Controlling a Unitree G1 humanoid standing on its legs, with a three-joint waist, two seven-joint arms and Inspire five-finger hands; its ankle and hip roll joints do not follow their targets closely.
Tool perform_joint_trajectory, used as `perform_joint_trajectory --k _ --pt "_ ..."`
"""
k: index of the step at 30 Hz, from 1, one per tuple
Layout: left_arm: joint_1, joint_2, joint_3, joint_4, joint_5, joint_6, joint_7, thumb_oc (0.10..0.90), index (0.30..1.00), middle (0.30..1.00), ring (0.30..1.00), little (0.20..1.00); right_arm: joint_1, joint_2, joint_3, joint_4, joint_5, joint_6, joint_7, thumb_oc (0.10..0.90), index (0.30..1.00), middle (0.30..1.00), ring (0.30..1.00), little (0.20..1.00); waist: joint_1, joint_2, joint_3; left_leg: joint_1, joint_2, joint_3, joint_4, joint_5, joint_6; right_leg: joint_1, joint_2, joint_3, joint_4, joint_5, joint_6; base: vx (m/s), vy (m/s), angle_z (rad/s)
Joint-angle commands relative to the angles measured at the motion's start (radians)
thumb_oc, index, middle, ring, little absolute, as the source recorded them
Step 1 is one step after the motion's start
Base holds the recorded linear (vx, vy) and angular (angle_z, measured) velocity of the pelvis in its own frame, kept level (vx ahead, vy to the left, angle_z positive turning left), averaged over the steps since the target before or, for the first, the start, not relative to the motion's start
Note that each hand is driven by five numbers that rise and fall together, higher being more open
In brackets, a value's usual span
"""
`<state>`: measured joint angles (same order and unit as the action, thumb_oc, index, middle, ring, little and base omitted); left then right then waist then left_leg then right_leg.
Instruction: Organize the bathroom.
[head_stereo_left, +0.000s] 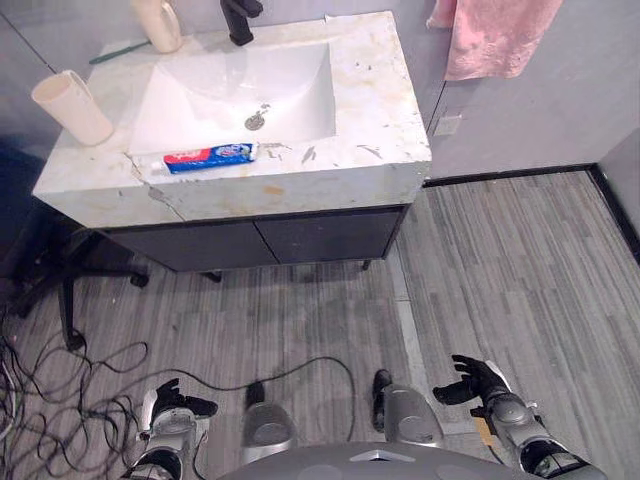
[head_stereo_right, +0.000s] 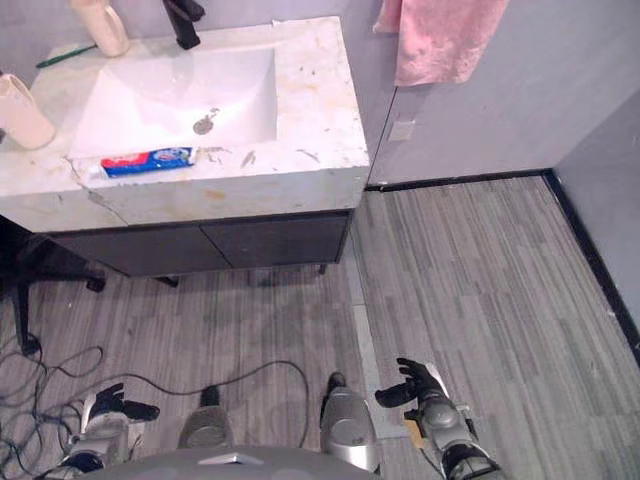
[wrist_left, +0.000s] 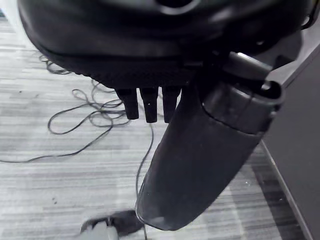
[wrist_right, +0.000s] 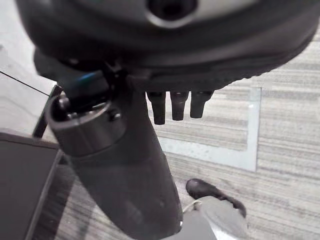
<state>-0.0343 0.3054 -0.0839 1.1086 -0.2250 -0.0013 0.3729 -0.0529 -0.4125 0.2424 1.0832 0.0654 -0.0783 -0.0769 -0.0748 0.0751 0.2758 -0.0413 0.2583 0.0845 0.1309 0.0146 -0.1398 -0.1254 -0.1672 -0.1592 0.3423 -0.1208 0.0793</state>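
Note:
A blue and red toothpaste tube (head_stereo_left: 209, 156) lies flat on the marble counter (head_stereo_left: 380, 120) in front of the white sink basin (head_stereo_left: 235, 95). A cream cup (head_stereo_left: 72, 107) stands at the counter's left edge. A cream mug (head_stereo_left: 158, 24) and a green toothbrush (head_stereo_left: 118, 50) sit at the back left, beside the black faucet (head_stereo_left: 239, 20). My left hand (head_stereo_left: 172, 408) hangs low at the bottom left, far below the counter, fingers relaxed and holding nothing. My right hand (head_stereo_left: 478, 384) hangs at the bottom right, fingers spread, also holding nothing.
A pink towel (head_stereo_left: 492, 35) hangs on the wall right of the vanity. Dark cabinet doors (head_stereo_left: 255, 240) sit under the counter. A black office chair's legs (head_stereo_left: 60, 290) and loose cables (head_stereo_left: 60, 400) lie on the grey plank floor at left.

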Motion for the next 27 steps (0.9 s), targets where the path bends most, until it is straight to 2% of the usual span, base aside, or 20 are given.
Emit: perform_joint_trajectory --k 1,2,3,4,5,6,7,8,9,10,11,12,13,15,19,21,24,25,27 --pt "-0.011 0.089 0.002 -0.072 0.029 -0.031 0.028 0.800 0.900 0.900 0.900 0.900 0.031 -0.002 -0.014 -0.051 0.036 0.001 -0.018 0.800 0.900 0.900 0.900 0.900 -0.015 -0.019 0.008 -0.053 -0.075 0.021 0.148 -0.085 0.091 -0.016 -0.092 0.040 -0.025 0.010 0.042 0.13 0.533 0.35" --pt "-0.022 0.097 -0.001 -0.090 0.015 -0.018 0.034 0.800 0.900 0.900 0.900 0.900 0.038 0.003 -0.017 -0.070 0.014 0.020 -0.019 0.800 0.900 0.900 0.900 0.900 -0.012 -0.027 0.013 -0.046 -0.115 0.030 0.151 -0.122 0.105 -0.005 -0.153 0.044 -0.049 0.064 0.073 0.15 0.553 0.19" --pt "-0.022 0.100 -0.001 -0.092 0.014 -0.016 0.037 0.800 0.900 0.900 0.900 0.900 0.041 0.005 -0.019 -0.072 0.002 0.023 -0.016 0.800 0.900 0.900 0.900 0.900 -0.009 -0.029 0.013 -0.040 -0.129 0.031 0.146 -0.131 0.111 -0.001 -0.168 0.043 -0.059 0.082 0.077 0.16 0.475 0.03" --pt "-0.016 0.101 0.007 -0.097 0.012 -0.013 0.041 0.800 0.900 0.900 0.900 0.900 0.042 0.008 -0.019 -0.079 -0.017 0.027 -0.010 0.800 0.900 0.900 0.900 0.900 0.000 -0.035 0.013 -0.032 -0.148 0.040 0.144 -0.143 0.115 0.005 -0.199 0.016 -0.086 0.130 0.085 0.09 0.230 -0.14" --pt "-0.014 0.102 0.010 -0.099 0.015 -0.014 0.040 0.800 0.900 0.900 0.900 0.900 0.042 0.009 -0.020 -0.081 -0.024 0.031 -0.008 0.800 0.900 0.900 0.900 0.900 0.003 -0.037 0.013 -0.030 -0.153 0.043 0.143 -0.146 0.116 0.007 -0.208 0.008 -0.094 0.143 0.087 0.07 0.222 -0.27" --pt "-0.003 0.103 0.020 -0.106 0.034 -0.013 0.040 0.800 0.900 0.900 0.900 0.900 0.041 0.010 -0.019 -0.087 -0.045 0.032 0.000 0.800 0.900 0.900 0.900 0.900 0.020 -0.042 0.015 -0.022 -0.161 0.079 0.147 -0.166 0.117 0.005 -0.252 -0.049 -0.105 0.197 0.094 0.09 0.244 -0.46" --pt "0.030 0.109 0.040 -0.120 0.051 -0.015 0.046 0.800 0.900 0.900 0.900 0.900 0.039 0.016 -0.018 -0.096 -0.073 0.029 0.016 0.800 0.900 0.900 0.900 0.900 0.046 -0.040 0.018 0.006 -0.159 0.136 0.136 -0.192 0.121 0.009 -0.265 -0.131 -0.086 0.199 0.108 0.06 0.261 -1.28" --pt "0.073 0.118 0.068 -0.129 0.053 -0.023 0.054 0.800 0.900 0.900 0.900 0.900 0.038 0.018 -0.013 -0.111 -0.088 0.028 0.034 0.800 0.900 0.900 0.900 0.900 0.056 -0.040 0.015 0.022 -0.161 0.178 0.105 -0.176 0.136 -0.014 -0.199 -0.150 -0.061 0.159 0.093 0.06 0.166 -1.54" --pt "0.083 0.122 0.073 -0.130 0.052 -0.025 0.053 0.800 0.900 0.900 0.900 0.900 0.038 0.018 -0.009 -0.115 -0.085 0.029 0.035 0.800 0.900 0.900 0.900 0.900 0.050 -0.042 0.012 0.022 -0.168 0.170 0.101 -0.174 0.138 -0.028 -0.160 -0.115 -0.062 0.150 0.092 0.01 0.046 -1.56" --pt "0.082 0.125 0.071 -0.129 0.053 -0.027 0.050 0.800 0.900 0.900 0.900 0.900 0.039 0.018 -0.009 -0.111 -0.080 0.024 0.033 0.800 0.900 0.900 0.900 0.900 0.043 -0.045 0.012 0.020 -0.177 0.155 0.099 -0.176 0.139 -0.042 -0.139 -0.086 -0.077 0.160 0.095 0.04 -0.048 -0.59" --pt "0.076 0.138 0.064 -0.123 0.047 -0.028 0.046 0.800 0.900 0.900 0.900 0.900 0.040 0.023 -0.009 -0.095 -0.074 0.010 0.028 0.800 0.900 0.900 0.900 0.900 0.032 -0.054 0.008 0.009 -0.199 0.123 0.095 -0.182 0.144 -0.084 -0.113 -0.042 -0.096 0.204 0.100 0.03 -0.045 -0.02" --pt "0.076 0.138 0.064 -0.123 0.047 -0.028 0.046 0.800 0.900 0.900 0.900 0.900 0.040 0.023 -0.009 -0.094 -0.074 0.010 0.028 0.800 0.900 0.900 0.900 0.900 0.032 -0.055 0.007 0.008 -0.200 0.123 0.095 -0.182 0.144 -0.085 -0.113 -0.042 -0.096 0.204 0.100 0.10 -0.141 0.66" --pt "0.055 0.147 0.066 -0.113 0.017 -0.014 0.055 0.800 0.900 0.900 0.900 0.900 0.041 0.028 -0.008 -0.069 -0.065 0.008 0.027 0.800 0.900 0.900 0.900 0.900 0.032 -0.058 -0.006 0.003 -0.207 0.091 0.071 -0.156 0.155 -0.018 -0.063 -0.041 -0.170 0.145 0.087 0.10 -0.137 0.72" --pt "0.054 0.140 0.075 -0.120 -0.014 -0.013 0.061 0.800 0.900 0.900 0.900 0.900 0.044 0.024 -0.003 -0.068 -0.054 0.019 0.024 0.800 0.900 0.900 0.900 0.900 0.031 -0.058 -0.020 -0.001 -0.207 0.075 0.061 -0.137 0.147 0.000 -0.032 -0.030 -0.188 0.124 0.075 0.10 -0.121 0.63" --pt "0.065 0.127 0.101 -0.121 -0.060 -0.039 0.091 0.800 0.900 0.900 0.900 0.900 0.060 0.017 -0.008 -0.071 -0.057 0.021 0.030 0.800 0.900 0.900 0.900 0.900 0.031 -0.061 -0.042 0.002 -0.193 0.071 0.058 -0.122 0.135 0.036 -0.005 -0.035 -0.215 0.103 0.052 0.09 -0.075 0.20" --pt "0.077 0.131 0.146 -0.153 -0.085 -0.065 0.127 0.800 0.900 0.900 0.900 0.900 0.074 0.014 -0.003 -0.096 -0.060 0.033 0.035 0.800 0.900 0.900 0.900 0.900 0.033 -0.066 -0.055 0.010 -0.181 0.073 0.055 -0.114 0.127 0.058 0.003 -0.038 -0.231 0.093 0.044 0.10 -0.084 0.01" --pt "0.076 0.165 0.221 -0.232 -0.109 -0.131 0.213 0.800 0.900 0.900 0.900 0.900 0.082 0.017 0.000 -0.100 -0.060 0.032 0.033 0.800 0.900 0.900 0.900 0.900 0.041 -0.072 -0.066 0.019 -0.168 0.077 0.044 -0.107 0.120 0.079 0.004 -0.050 -0.271 0.101 0.044 0.04 -0.076 0.02" --pt "0.079 0.199 0.261 -0.323 -0.093 -0.173 0.282 0.800 0.900 0.900 0.900 0.900 0.084 0.021 0.002 -0.099 -0.057 0.030 0.031 0.800 0.900 0.900 0.900 0.900 0.049 -0.076 -0.071 0.023 -0.163 0.078 0.038 -0.106 0.117 0.087 0.002 -0.060 -0.293 0.111 0.046 0.01 -0.059 0.09" --pt "0.078 0.227 0.303 -0.400 -0.076 -0.163 0.352 0.800 0.900 0.900 0.900 0.900 0.084 0.026 0.005 -0.096 -0.055 0.029 0.031 0.800 0.900 0.900 0.900 0.900 0.057 -0.079 -0.073 0.026 -0.161 0.081 0.032 -0.106 0.117 0.089 0.001 -0.068 -0.307 0.119 0.048 -0.01 -0.074 0.09"
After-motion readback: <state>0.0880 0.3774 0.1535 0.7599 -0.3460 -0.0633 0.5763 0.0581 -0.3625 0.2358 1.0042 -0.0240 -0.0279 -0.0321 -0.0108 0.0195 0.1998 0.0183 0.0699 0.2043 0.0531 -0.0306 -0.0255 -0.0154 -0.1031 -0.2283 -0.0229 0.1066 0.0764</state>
